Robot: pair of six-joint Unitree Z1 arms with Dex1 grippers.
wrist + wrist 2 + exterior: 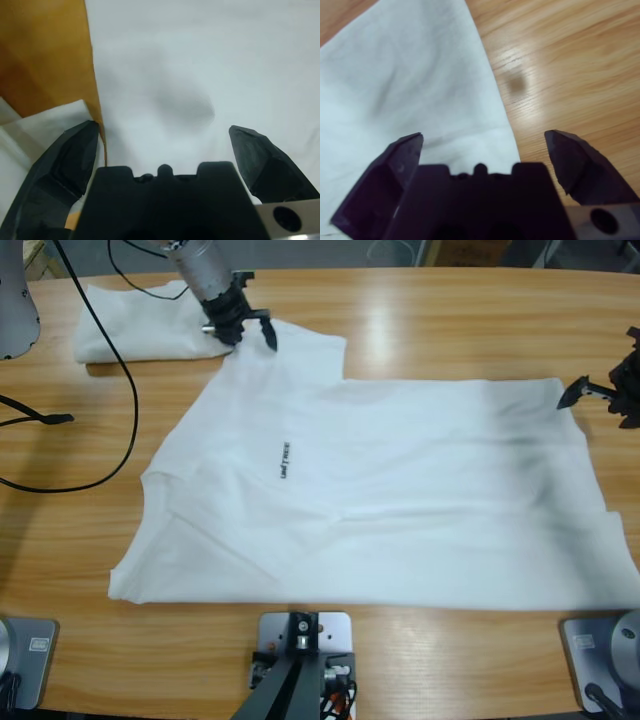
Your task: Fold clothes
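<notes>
Right end effector (482,150) jaws spread above white T-shirt (405,95) corner on wooden table (570,65).

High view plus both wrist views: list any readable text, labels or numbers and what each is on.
Small black lettering on the chest of the spread white T-shirt: one short word running sideways in the high view, too small to read for certain.
Folded white T-shirt at the table's far corner: no text visible.
Left and right wrist views: only white cloth, wood and black jaws; no text.
</notes>
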